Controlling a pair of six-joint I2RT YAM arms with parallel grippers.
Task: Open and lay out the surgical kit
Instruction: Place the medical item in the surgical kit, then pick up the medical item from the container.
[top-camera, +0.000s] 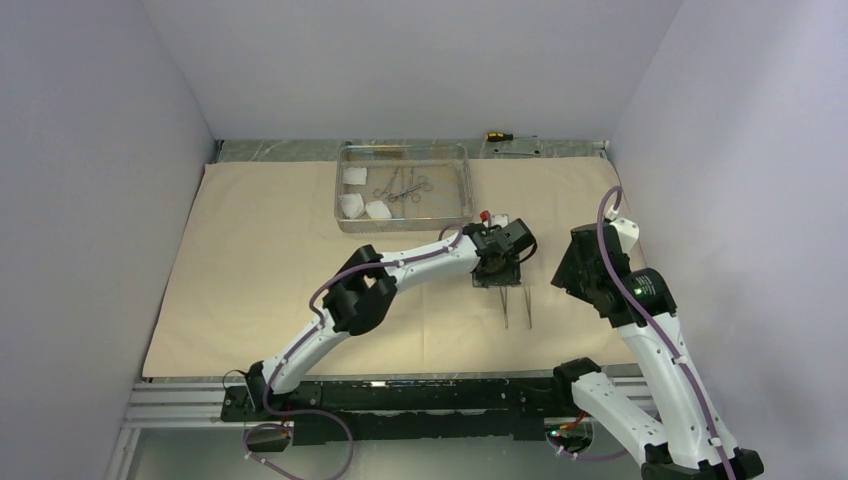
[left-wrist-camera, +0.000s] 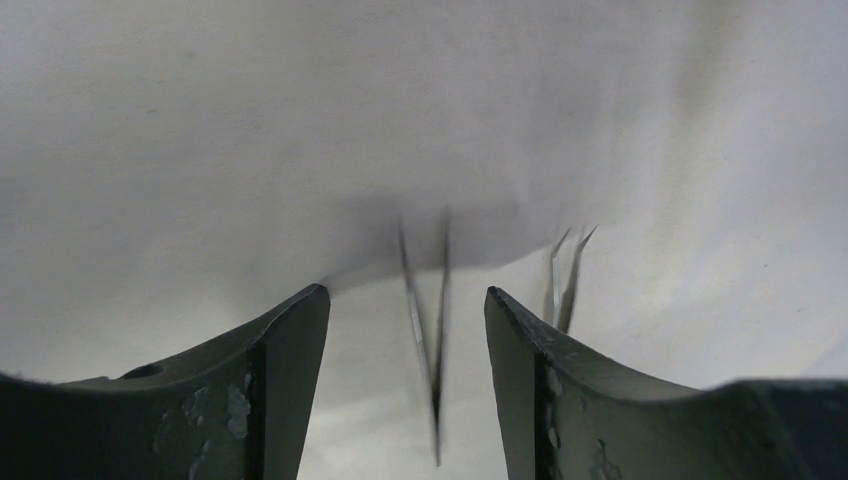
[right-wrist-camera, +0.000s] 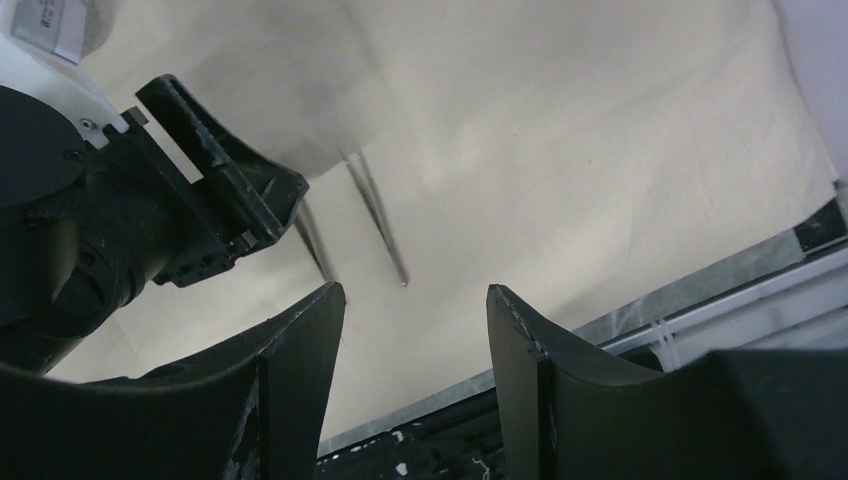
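The beige wrap cloth (top-camera: 280, 260) lies spread flat. The wire-mesh tray (top-camera: 465, 195) stands at its back middle and holds three white gauze pads (top-camera: 352, 205) and the ring-handled clamps (top-camera: 402, 188). Two slim tweezers (top-camera: 505, 306) (top-camera: 527, 305) lie side by side on the cloth in front of the tray. My left gripper (top-camera: 497, 280) hangs open just over their back ends. In the left wrist view one tweezers (left-wrist-camera: 425, 320) lies between the open fingers (left-wrist-camera: 290, 340) and the other tweezers (left-wrist-camera: 563, 285) lies to the right. My right gripper (top-camera: 572, 268) is open and empty, to the right of the tweezers. A third tweezers is not visible.
A yellow-handled screwdriver (top-camera: 497, 135) and a grey plate (top-camera: 517, 147) lie behind the cloth at the back edge. The right wrist view shows the left gripper (right-wrist-camera: 215, 190), both tweezers (right-wrist-camera: 380, 220) and the table's front rail (right-wrist-camera: 700, 290). Grey walls close in both sides.
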